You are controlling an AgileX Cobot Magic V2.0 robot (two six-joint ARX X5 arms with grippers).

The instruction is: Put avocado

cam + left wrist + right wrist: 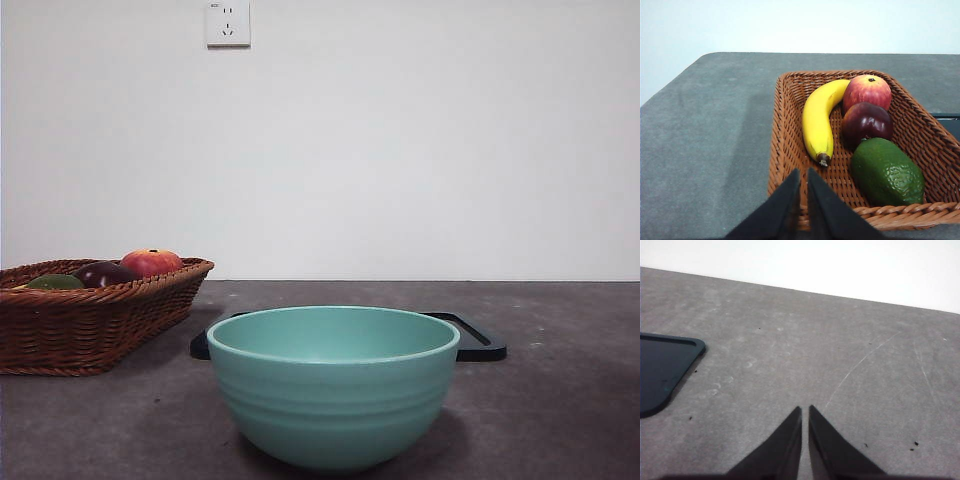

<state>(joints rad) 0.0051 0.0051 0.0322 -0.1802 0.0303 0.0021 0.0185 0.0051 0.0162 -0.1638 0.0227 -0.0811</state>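
Observation:
The dark green avocado [887, 172] lies in a brown wicker basket [785, 125], beside a dark purple fruit [866, 122]. In the front view only the avocado's top [55, 282] shows over the basket rim [100, 310] at the left. My left gripper [803, 175] is shut and empty, above the basket's near rim, apart from the avocado. My right gripper [805, 412] is shut and empty over bare table. Neither arm shows in the front view.
A banana [819, 120] and a red-orange apple-like fruit [867, 91] also lie in the basket. A teal bowl [333, 385] stands at the front centre, with a flat black tray [478, 338] behind it; the tray's corner shows in the right wrist view [662, 370].

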